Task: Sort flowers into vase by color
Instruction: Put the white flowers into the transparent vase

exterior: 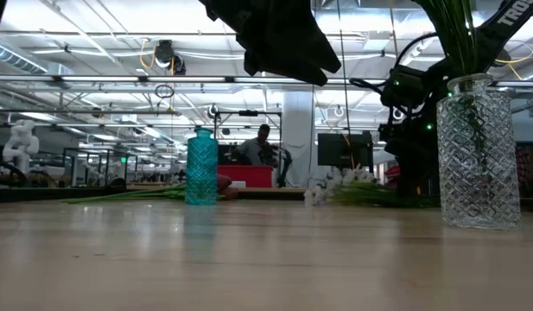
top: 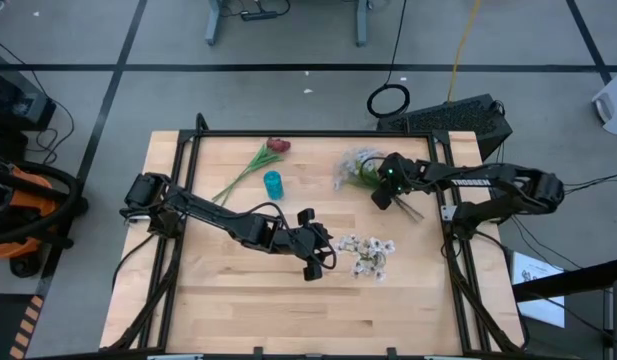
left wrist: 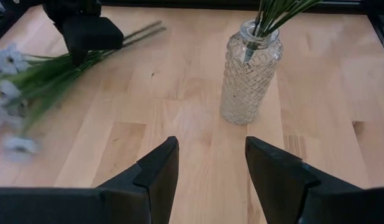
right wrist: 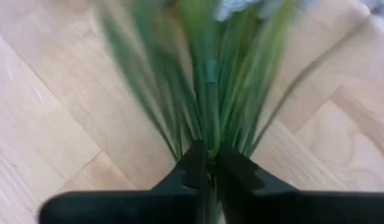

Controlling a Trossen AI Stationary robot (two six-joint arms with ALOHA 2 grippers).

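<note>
The right claw (right wrist: 207,165) is pinching the white flower bunch (top: 356,166) at the desk's (top: 238,310) two o'clock, with the stems still on the table, while the left claw (left wrist: 210,171) is gaping empty.

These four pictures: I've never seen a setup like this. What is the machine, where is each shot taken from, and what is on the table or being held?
Two dark robot arms work at a wooden table. One picture looks straight down, one looks level across the tabletop, and two come from cameras on the arms' wrists. The right gripper is shut on a white flower spray lying on the table. The left gripper is open, holding nothing, facing a clear glass vase that already holds white flowers. Also on the table: a small teal vase and a red flower lying beside it.
</note>
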